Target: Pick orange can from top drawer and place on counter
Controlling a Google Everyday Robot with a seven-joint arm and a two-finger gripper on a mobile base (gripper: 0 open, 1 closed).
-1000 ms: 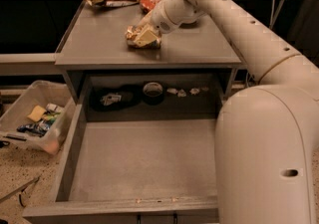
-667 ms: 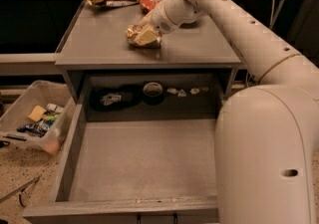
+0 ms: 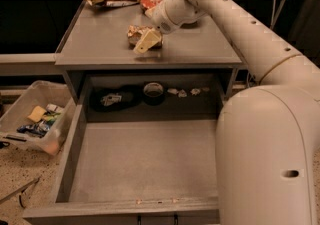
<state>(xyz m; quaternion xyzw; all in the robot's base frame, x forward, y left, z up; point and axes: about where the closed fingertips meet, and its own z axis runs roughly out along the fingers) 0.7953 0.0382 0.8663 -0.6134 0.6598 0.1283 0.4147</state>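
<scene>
The top drawer stands open at 6 o'clock of the counter, and I see no can on its floor. The orange can seems to rest near the counter's middle, so I judge this the placing step. The gripper, reaching from 2 o'clock, has its jaws open at the can. Next I'd lift clear.

On the matt grey counter the can looks like shiny metal. The gripper at it, mid-counter, is smooth cream plastic.
</scene>
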